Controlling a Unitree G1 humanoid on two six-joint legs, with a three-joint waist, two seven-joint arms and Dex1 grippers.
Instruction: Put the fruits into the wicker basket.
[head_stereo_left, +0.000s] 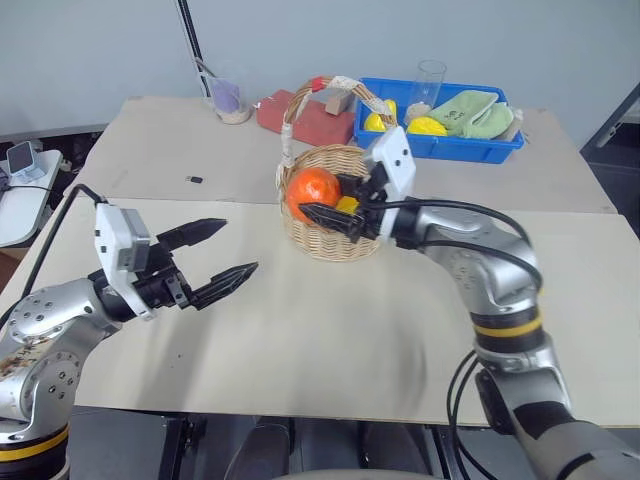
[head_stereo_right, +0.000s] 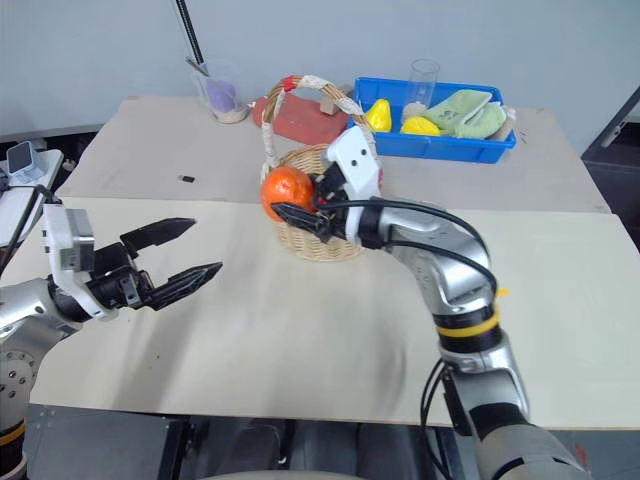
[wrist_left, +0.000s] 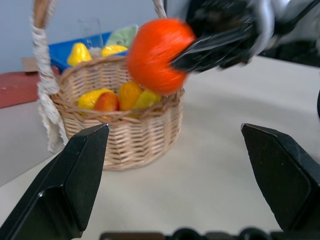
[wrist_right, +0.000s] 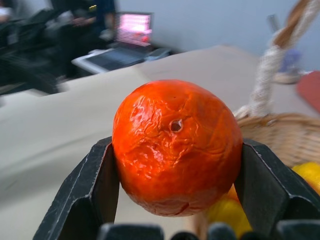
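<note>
Orange (wrist_right: 175, 146) — clamped in the right gripper (head_stereo_left: 335, 205) at the wicker basket (head_stereo_left: 330, 243) rim, seemingly above it — left gripper (head_stereo_left: 215, 255) spread apart.

Even, bright overhead light, soft shadows on the beige surface (head_stereo_left: 330, 330); left wrist view motion-blurred, right wrist background defocused.

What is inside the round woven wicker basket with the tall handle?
Inside the round woven wicker basket lie yellow and reddish fruit pieces. The bright round orange, clamped in the right gripper, hangs above the rim, hiding part of the inside.
</note>
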